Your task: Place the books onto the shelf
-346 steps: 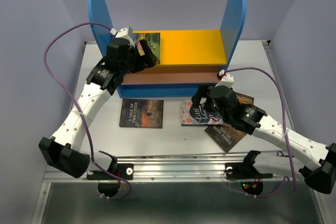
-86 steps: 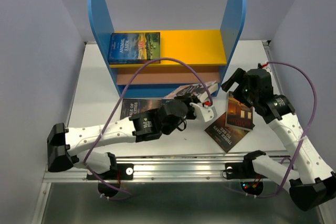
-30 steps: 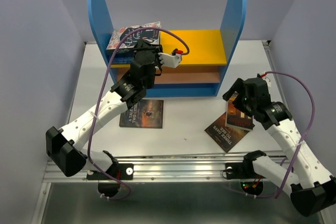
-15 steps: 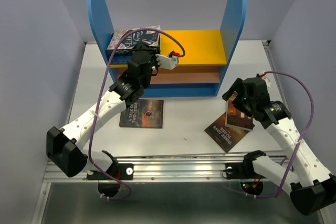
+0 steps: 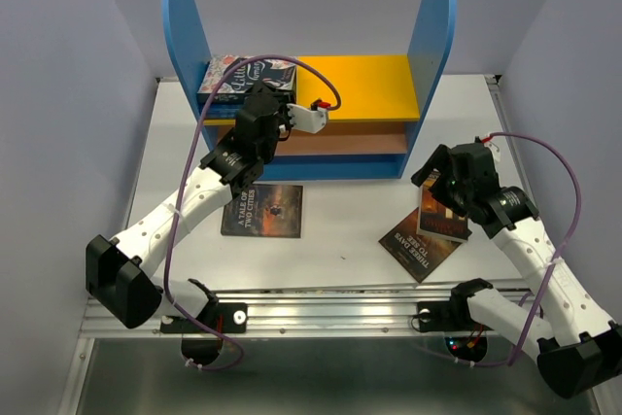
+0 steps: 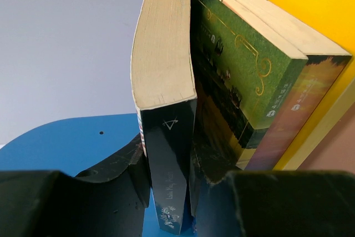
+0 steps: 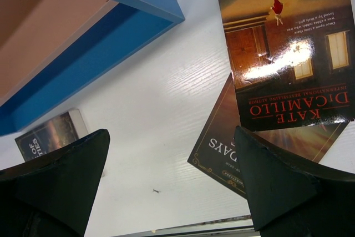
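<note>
**Desk:** Which book is in play, and where?

**Photographer:** A thick black-spined book (image 6: 163,43), at the left end of the shelf's (image 5: 432,26) yellow board (image 5: 360,80). It lies over a green book (image 6: 233,65), long axis running along the board. The left gripper (image 6: 177,170) comes in from the board's front edge, its fingers clamped across the book's thickness at the near edge. Whether the book's full weight is on the green one, I cannot tell.

**Desk:** So the coming move?

**Photographer:** By my reading, a release: the jaws part and the arm draws back toward the front edge. The book sits straight ahead of the fingers, so backing out along that line should leave it square.

**Desk:** And the other arm?

**Photographer:** The right gripper (image 7: 172,137) hangs over the table (image 5: 340,230) near its right edge, jaws spread as wide as they go, gripping nothing. The DiCamillo book (image 7: 283,54) lies just beside it, flat, overlapping a dark book (image 7: 222,148) underneath. That arm is plainly the nearer one for both.

**Desk:** Anything else left?

**Photographer:** A third book (image 5: 262,209), flat on the table before the shelf's left half, nearer the left arm.
</note>
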Robot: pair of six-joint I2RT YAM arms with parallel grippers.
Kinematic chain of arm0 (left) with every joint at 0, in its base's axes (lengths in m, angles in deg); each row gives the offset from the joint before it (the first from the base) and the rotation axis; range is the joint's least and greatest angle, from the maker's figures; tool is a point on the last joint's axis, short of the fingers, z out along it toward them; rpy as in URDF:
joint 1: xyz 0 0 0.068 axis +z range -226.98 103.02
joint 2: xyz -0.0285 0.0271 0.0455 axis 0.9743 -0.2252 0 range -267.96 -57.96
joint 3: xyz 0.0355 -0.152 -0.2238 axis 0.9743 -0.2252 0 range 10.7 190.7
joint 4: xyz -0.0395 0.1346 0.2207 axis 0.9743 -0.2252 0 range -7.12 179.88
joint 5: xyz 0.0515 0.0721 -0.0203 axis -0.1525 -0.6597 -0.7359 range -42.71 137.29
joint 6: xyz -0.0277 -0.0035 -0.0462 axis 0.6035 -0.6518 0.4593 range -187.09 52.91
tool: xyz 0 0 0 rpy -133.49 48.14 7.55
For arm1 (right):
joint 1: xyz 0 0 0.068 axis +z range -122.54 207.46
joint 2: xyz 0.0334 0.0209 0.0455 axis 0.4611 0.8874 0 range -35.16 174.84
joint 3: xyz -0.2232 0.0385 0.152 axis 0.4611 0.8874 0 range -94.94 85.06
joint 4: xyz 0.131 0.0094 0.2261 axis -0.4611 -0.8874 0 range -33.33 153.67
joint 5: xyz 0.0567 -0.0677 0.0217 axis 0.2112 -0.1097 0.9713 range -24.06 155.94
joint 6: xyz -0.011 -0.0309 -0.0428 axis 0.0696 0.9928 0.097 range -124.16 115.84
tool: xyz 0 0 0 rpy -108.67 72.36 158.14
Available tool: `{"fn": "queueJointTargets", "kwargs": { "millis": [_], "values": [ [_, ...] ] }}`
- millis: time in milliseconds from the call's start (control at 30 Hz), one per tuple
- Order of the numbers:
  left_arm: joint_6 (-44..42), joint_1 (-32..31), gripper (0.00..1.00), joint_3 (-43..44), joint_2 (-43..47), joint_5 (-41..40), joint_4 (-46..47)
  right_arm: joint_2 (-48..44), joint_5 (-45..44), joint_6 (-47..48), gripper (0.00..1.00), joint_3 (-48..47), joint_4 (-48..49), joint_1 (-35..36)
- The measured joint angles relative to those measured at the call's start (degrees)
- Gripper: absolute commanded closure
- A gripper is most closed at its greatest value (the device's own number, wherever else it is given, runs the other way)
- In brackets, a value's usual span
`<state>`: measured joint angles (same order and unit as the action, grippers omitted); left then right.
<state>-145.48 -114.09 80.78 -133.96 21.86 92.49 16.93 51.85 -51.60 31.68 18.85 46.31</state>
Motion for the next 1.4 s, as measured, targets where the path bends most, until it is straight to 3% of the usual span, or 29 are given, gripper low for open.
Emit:
{"fn": "queueJointTargets", "kwargs": {
  "millis": [100, 333, 467, 800, 967, 1100, 1400],
  "values": [
    [0.1, 0.4, 0.76, 0.0, 0.0, 0.2, -0.3, 0.0, 0.0, -0.2, 0.00, 0.0, 0.0, 0.0],
    [1.4, 0.6, 0.48, 0.0, 0.1, 0.2, -1.3, -0.5, -0.1, -0.5, 0.00, 0.5, 0.1, 0.0],
    [1.8, 0.7, 0.37, 0.1, 0.5, 0.4, -2.7, -0.5, -0.1, -0.6, 0.00, 0.8, 0.1, 0.0],
    [6.4, 0.9, 0.29, 6.6, 1.9, 4.4, -13.7, -0.2, 0.4, -0.8, 0.00, 0.9, 0.3, 0.0],
    [7.8, 0.9, 0.09, 9.5, 1.9, 5.9, -17.4, 0.1, 1.0, -0.8, 0.00, 1.2, 0.4, 0.0],
    [8.5, 0.9, 0.01, 11.0, 1.9, 6.7, -20.0, 0.1, 1.2, -0.8, 0.00, 1.7, 0.5, 0.0],
    [9.9, 0.9, 0.01, 18.2, 2.7, 15.0, -29.2, 0.1, 2.1, -0.8, 0.00, 1.7, 0.5, 0.0]
  ]
}}
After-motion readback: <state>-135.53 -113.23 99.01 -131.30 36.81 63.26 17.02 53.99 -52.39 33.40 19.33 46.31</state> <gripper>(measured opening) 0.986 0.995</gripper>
